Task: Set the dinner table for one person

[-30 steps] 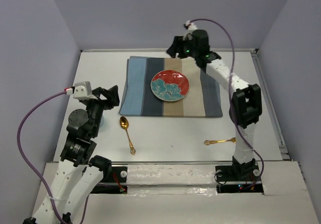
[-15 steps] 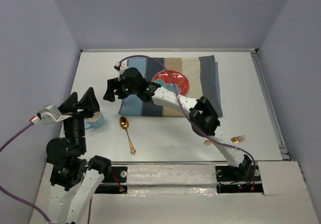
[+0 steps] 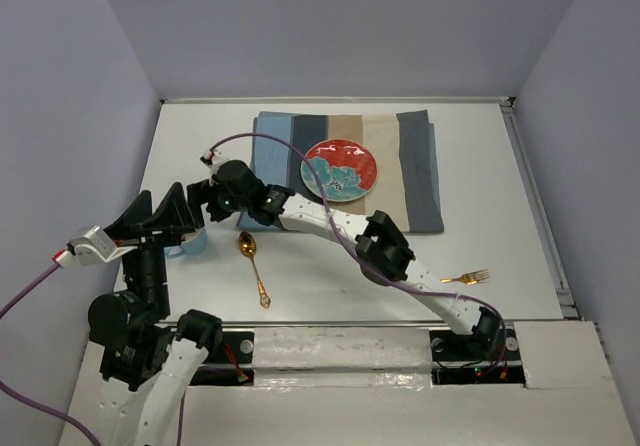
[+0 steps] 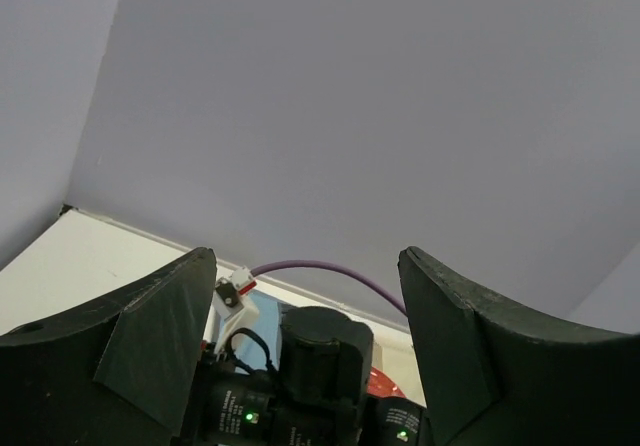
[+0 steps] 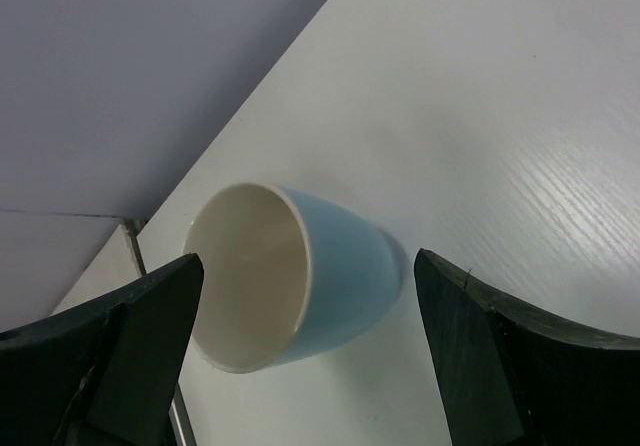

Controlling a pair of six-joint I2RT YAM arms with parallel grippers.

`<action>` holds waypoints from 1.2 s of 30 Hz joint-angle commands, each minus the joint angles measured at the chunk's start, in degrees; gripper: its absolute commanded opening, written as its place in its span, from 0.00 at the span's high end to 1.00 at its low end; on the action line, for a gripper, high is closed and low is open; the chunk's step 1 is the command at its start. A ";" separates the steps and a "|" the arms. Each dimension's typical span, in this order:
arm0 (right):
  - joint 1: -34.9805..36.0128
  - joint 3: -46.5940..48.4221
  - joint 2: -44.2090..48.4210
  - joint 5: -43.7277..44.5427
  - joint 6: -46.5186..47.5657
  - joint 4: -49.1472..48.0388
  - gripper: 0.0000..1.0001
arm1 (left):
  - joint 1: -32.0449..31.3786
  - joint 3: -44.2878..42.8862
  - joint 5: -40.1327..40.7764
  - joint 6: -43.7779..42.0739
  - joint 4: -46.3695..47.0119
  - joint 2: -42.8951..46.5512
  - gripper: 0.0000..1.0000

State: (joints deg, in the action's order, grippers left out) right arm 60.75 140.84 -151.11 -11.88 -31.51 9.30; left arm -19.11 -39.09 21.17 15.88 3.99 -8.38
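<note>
The white tabletop (image 3: 500, 166) lies under a striped mat (image 3: 415, 171) and spreads on every side of it. Left of the mat's near corner the right end effector (image 3: 200, 201) is spread wide toward a blue cup (image 5: 300, 276), apparently without touching it. The left end effector (image 4: 305, 256), nearer than the mat, is also wide and holds nothing.

This is a robot lab test cell, not a home. Bare lavender-grey walls (image 3: 330, 26) box in a plain white surface (image 3: 330, 266) on three sides. Two arms (image 3: 125, 321) are bolted at its near edge, trailing purple cables (image 4: 320, 264). On it, only a striped mat (image 3: 415, 166), plate, cup, spoon and fork suggest dining.
</note>
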 commanded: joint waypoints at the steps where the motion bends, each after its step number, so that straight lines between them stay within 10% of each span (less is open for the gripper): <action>1: 0.95 3.31 -2.17 1.15 -1.54 0.28 0.10 | -0.57 0.24 0.19 0.12 2.34 1.70 0.15; 6: 2.09 -0.03 -1.30 3.52 -1.54 0.11 0.30 | -1.10 0.24 0.19 -0.06 2.08 2.05 0.15; 16: 3.67 -7.77 5.73 9.32 -1.01 -3.32 1.00 | -1.54 0.24 -0.07 0.03 2.08 2.41 0.15; 28: -3.08 -28.30 25.69 16.63 0.04 -17.55 1.00 | -2.15 0.33 -0.60 -0.32 1.64 2.14 0.15; 36: -30.73 -50.31 45.63 21.36 9.51 -13.71 1.00 | -5.23 0.95 -5.26 0.03 2.25 1.88 0.04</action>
State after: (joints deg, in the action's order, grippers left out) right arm 47.72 93.36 -112.51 2.87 -28.25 0.91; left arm -22.96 -38.72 18.13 16.19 3.60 -6.83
